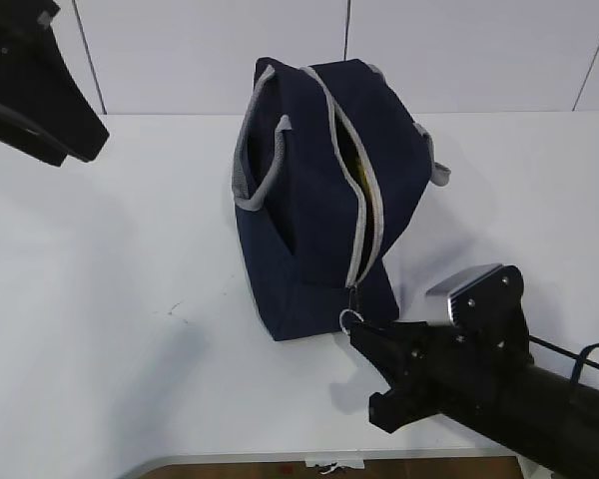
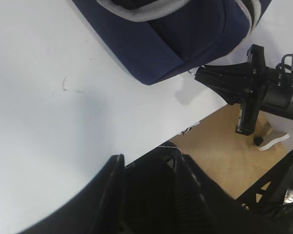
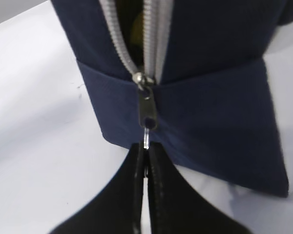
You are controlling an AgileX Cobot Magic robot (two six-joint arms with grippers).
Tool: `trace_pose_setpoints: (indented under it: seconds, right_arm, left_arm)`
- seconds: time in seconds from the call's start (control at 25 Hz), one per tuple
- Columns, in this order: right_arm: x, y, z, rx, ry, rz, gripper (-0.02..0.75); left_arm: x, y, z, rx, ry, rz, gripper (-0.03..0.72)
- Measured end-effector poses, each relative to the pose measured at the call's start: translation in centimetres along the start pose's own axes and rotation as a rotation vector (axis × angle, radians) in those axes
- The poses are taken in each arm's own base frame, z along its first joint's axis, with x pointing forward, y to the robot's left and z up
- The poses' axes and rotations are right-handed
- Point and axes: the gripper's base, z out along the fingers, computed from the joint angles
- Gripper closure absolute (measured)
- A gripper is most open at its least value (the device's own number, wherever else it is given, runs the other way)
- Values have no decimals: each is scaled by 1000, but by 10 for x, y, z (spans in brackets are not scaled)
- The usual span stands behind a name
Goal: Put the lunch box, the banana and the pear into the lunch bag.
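The table (image 1: 100,299) is white and fills most of the exterior view; a faint dark scuff (image 1: 170,309) marks it left of the bag.

The bag (image 1: 309,210) lies on the table near the middle, navy, with its zipped top facing the camera. Its zip (image 1: 364,215) runs grey down the length of the top and stands open, the two rows of teeth parted. Through the gap a sliver of yellow (image 1: 357,170) shows inside; whether it is the banana or the pear cannot be told, and the box is hidden from all views. A grey handle (image 1: 255,165) loops over the left side of the bag and another grey strap (image 1: 439,172) pokes out on the right.

The right arm (image 1: 519,384) reaches in from the lower right. The right gripper (image 3: 145,146) has its jaws pressed together on the ring pull (image 1: 351,319) at the near end of the zip; the right wrist view shows the slider (image 3: 139,78), the metal tab (image 3: 147,109) hanging below it, and the thin ring going in between the black jaws.

The left gripper (image 1: 75,140) hangs at the upper left of the exterior view, well apart from the bag and above bare table. Its jaws stand part open with nothing between them; in the left wrist view both dark fingers fill much of the bottom.
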Motion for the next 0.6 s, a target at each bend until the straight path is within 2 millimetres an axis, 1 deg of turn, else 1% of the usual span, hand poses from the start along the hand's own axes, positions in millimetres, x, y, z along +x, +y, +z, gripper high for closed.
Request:
trace_pose_setpoints:
  seconds: [0.16,0.24,0.6]
  right_arm:
    - [7,0,-13,26,24,25,737]
    - [6,1,-19,26,21,27,737]
    - [-19,6,-31,13,-88,11,737]
  left_arm:
    - [0,-1,0,14,0,-5,423]
    - [0,-1,0,16,-1,-5,424]
    - [0,-2,0,17,-1,-6,424]
